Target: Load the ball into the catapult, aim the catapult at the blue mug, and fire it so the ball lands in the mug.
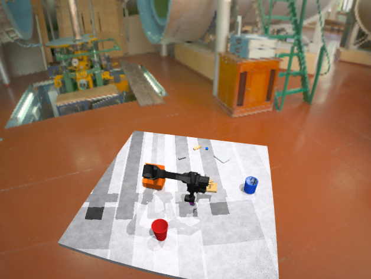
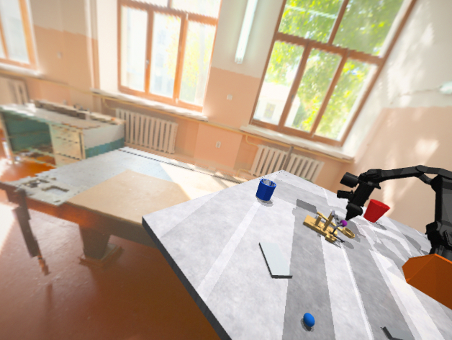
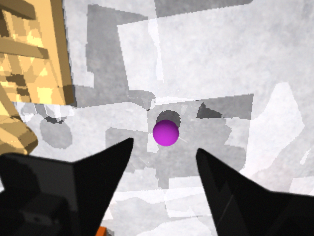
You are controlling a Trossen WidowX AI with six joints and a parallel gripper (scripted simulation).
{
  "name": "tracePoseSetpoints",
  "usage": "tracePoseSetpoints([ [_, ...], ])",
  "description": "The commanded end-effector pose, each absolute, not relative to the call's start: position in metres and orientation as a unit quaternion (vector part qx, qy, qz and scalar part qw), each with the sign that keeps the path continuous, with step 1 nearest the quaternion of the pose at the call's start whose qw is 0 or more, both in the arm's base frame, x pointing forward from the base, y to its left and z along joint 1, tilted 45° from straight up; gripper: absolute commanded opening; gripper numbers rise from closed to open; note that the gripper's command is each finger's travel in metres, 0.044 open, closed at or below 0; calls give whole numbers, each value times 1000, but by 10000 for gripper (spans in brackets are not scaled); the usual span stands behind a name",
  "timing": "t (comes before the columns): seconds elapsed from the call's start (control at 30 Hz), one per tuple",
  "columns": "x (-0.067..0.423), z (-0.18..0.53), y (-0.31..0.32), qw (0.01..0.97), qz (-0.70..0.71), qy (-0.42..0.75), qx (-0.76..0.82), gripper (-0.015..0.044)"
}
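1. I hold the gripper [image 3: 164, 150] directly above the purple ball [image 3: 165, 132], pointing down, so that the two fingers can straddle it on descent.
2. The jaws stand partly open, wider than the ball, and nothing is between them. The ball lies on the table [image 1: 240, 240], apart from both fingertips.
3. The ball rests just beside the wooden catapult [image 2: 324, 225], at its ring-shaped cup end. I judge this placement keeps the carry to the cup short.
4. In the wrist view the catapult frame fills the upper left corner, so I judge a straight descent avoids contact with it.
5. The blue mug [image 2: 265, 189] stands upright, well apart from the catapult. Its interior shows a pale lining; I see no ball in it.
6. The red cup [image 1: 159, 229] stands upright on another side of the table. Its inside appears to hold nothing, and it is not the target.
7. A small blue ball [image 2: 308, 319] and a flat grey plate [image 2: 276, 260] lie apart from the work area. I leave them alone.
8. The loading step is not yet done; aiming and firing follow.
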State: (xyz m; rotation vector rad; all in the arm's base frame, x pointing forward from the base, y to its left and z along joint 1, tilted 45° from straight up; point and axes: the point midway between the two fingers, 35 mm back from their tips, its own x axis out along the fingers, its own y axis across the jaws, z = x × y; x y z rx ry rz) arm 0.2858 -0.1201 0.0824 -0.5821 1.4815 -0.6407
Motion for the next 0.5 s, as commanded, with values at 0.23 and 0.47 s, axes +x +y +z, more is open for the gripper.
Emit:
tracePoseSetpoints([
  [0.23, 285, 72, -131, 654, -283, 652, -259, 300],
  [0.47, 285, 64, -140, 654, -283, 652, -259, 300],
])
